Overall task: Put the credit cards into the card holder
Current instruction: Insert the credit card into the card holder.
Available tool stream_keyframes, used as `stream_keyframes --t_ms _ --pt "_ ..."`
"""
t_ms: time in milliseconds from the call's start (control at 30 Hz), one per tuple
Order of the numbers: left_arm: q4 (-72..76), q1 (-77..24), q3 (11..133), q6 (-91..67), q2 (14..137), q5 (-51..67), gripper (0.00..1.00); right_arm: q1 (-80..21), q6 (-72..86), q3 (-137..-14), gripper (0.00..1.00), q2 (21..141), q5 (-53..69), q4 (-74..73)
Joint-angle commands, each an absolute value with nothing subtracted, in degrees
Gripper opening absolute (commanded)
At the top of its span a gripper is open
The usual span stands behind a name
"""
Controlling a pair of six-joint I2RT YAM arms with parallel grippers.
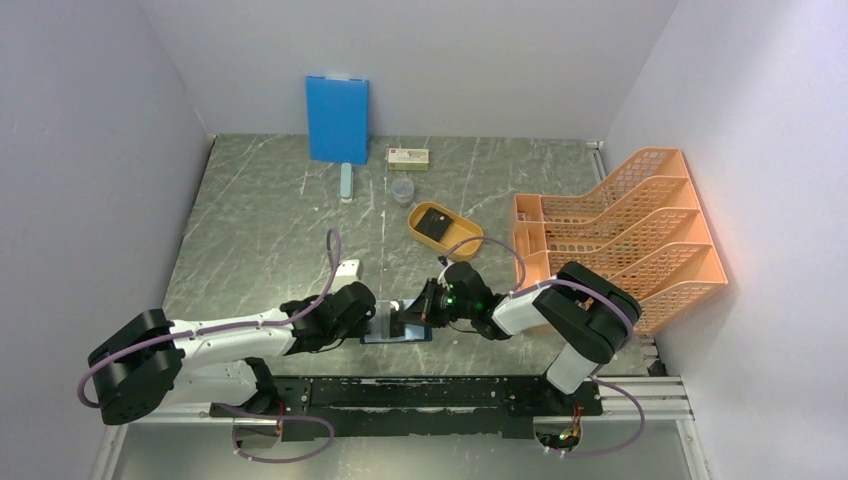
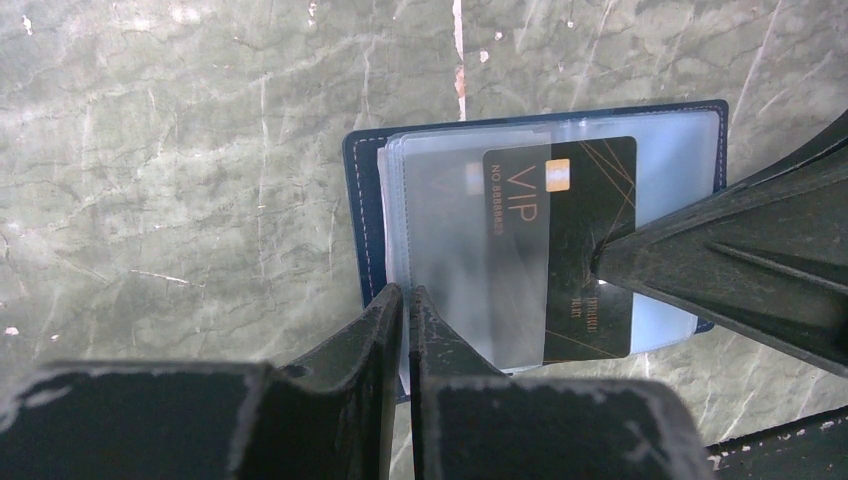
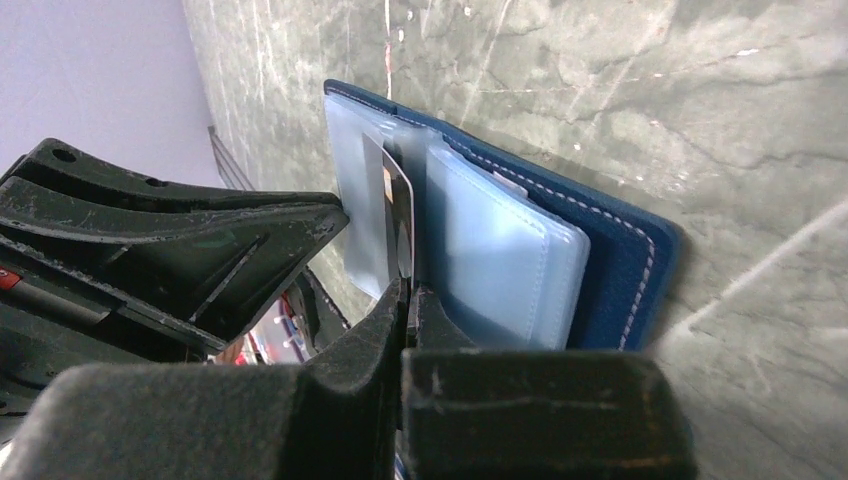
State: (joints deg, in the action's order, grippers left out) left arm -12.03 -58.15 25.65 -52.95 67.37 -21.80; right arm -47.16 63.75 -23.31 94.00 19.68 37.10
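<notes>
The navy card holder (image 2: 365,200) lies open on the marble table between my two grippers, its clear sleeves fanned out. A black VIP credit card (image 2: 590,200) sits partly inside a frosted sleeve (image 2: 450,230). My left gripper (image 2: 407,292) is shut on the near edge of the sleeves. From the opposite side my right gripper (image 3: 408,288) is shut on the card's edge (image 3: 398,215), next to the holder's navy cover (image 3: 620,260). In the top view another dark card (image 1: 432,224) lies in the yellow-orange tray (image 1: 462,240).
An orange file rack (image 1: 620,235) fills the right side. At the back stand a bright blue board (image 1: 337,118), a small box (image 1: 408,156), a clear cup (image 1: 402,190) and a pale green bar (image 1: 346,181). A small white object (image 1: 348,268) lies near the left arm.
</notes>
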Motion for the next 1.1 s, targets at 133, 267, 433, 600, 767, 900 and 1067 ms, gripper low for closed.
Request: stream_keyframes --t_ms 133,267,433,600,767,900,1067 --pt "-17.0 -57.8 24.9 -52.4 66.3 -20.8 0.14 -48.8 61.1 -25.9 0.00 94.3 18.9 30.7" --pt "-17.9 -57.8 25.4 -52.4 65.1 -20.9 0.18 -48.8 59.6 -27.0 0.04 92.2 18.2 26.7" --pt "-19.6 -57.8 26.9 -52.1 63.4 -21.4 0.23 -48.8 58.1 -28.3 0.21 91.0 17.9 23.3" --pt "-21.4 -57.8 28.2 -51.8 61.8 -22.0 0.24 -48.7 57.7 -28.6 0.26 90.8 17.7 22.3" --pt "-22.3 -57.7 27.3 -52.1 61.2 -23.5 0.24 -48.8 58.2 -28.3 0.28 90.8 18.1 22.8" --pt "-21.5 -57.6 25.7 -52.5 61.8 -24.0 0.24 -48.8 58.0 -29.0 0.28 91.1 18.6 22.6" --pt "-19.9 -57.3 23.8 -52.5 63.4 -23.6 0.22 -48.9 57.8 -29.8 0.28 91.5 18.9 22.0"
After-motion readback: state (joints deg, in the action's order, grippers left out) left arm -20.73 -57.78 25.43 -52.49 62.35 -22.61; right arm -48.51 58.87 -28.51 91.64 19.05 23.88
